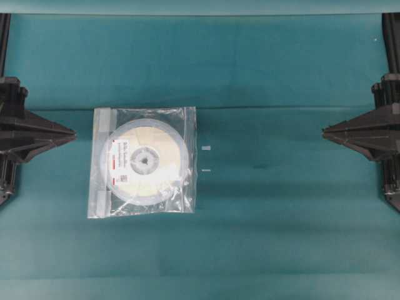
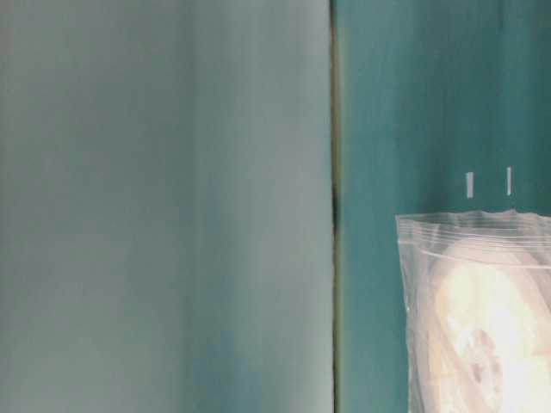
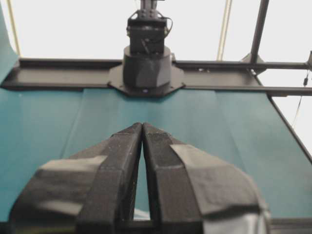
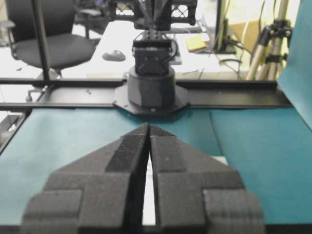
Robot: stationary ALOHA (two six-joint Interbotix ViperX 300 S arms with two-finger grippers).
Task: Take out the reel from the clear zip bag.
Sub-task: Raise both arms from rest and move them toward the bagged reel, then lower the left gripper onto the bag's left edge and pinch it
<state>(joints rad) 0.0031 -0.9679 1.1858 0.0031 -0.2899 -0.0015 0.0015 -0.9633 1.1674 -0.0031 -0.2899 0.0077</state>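
The reel (image 1: 145,161) is lying inside the clear bag (image 1: 186,187) near the empty, closed left gripper (image 1: 70,133), the right gripper (image 1: 326,132) closed too, and the slippery bag might be sliding away when pinched.

We see the left gripper (image 3: 142,127) with jaws closed, tips touching, nothing between them. Teal table cover (image 3: 219,126) beyond; the opposite arm's base (image 3: 146,68) sits on the black frame rail (image 3: 63,63) at the far edge.

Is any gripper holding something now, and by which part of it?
Nothing is held. Left gripper and right gripper are shut and empty, apart from the bag, which lies on the table with the reel inside.
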